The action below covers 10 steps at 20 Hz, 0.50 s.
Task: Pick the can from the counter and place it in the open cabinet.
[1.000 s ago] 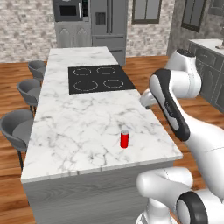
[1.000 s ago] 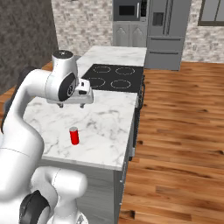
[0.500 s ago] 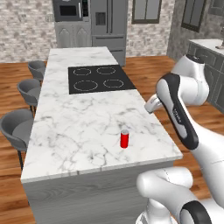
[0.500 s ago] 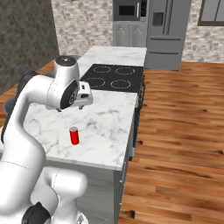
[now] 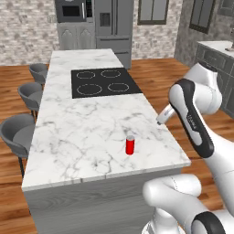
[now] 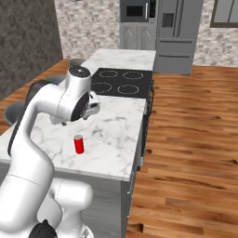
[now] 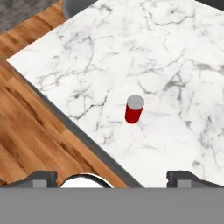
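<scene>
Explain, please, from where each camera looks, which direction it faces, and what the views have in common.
Left base view: behind the arm's left, facing forward and down over the counter; arm at right.
Right base view: behind its right, same counter; arm at left.
Hand view: on the hand, above the counter, looking down; open end effector fingertips at bottom.
All three share the upright can near the counter's near edge.

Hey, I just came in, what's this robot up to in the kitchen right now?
A white robot arm is going after a small red can that stands upright on the marble island counter, near the end closest to the robot and short of the black cooktop. The gripper is open and empty, hanging above the can and looking down at it. Nothing has been picked up yet, so the can has yet to be grasped.
</scene>
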{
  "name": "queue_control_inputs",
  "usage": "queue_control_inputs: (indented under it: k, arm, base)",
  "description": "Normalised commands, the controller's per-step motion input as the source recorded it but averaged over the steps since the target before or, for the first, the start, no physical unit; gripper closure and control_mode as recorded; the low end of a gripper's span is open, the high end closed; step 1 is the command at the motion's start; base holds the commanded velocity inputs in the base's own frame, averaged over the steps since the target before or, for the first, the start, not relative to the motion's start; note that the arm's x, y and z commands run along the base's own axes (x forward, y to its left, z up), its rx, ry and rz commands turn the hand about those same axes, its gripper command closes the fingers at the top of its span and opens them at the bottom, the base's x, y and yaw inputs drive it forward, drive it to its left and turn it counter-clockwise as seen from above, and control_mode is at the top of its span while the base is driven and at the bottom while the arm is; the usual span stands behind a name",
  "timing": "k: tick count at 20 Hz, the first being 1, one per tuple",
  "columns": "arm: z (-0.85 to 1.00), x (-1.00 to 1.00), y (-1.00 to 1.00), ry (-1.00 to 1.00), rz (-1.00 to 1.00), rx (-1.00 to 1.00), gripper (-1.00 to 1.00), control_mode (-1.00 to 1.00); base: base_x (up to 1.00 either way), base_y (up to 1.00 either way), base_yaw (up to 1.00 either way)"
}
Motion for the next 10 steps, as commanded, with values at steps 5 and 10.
queue_control_inputs:
  k: [5,10]
  arm:
    - [-0.24,-0.04,-0.07,-0.04,0.23,0.0,-1.0,-1.0]
    - [-0.31,-0.04,-0.14,-0.1,0.22,0.0,-1.0,-1.0]
  base:
    - [0.0,0.0,0.0]
    - [0.0,0.0,0.0]
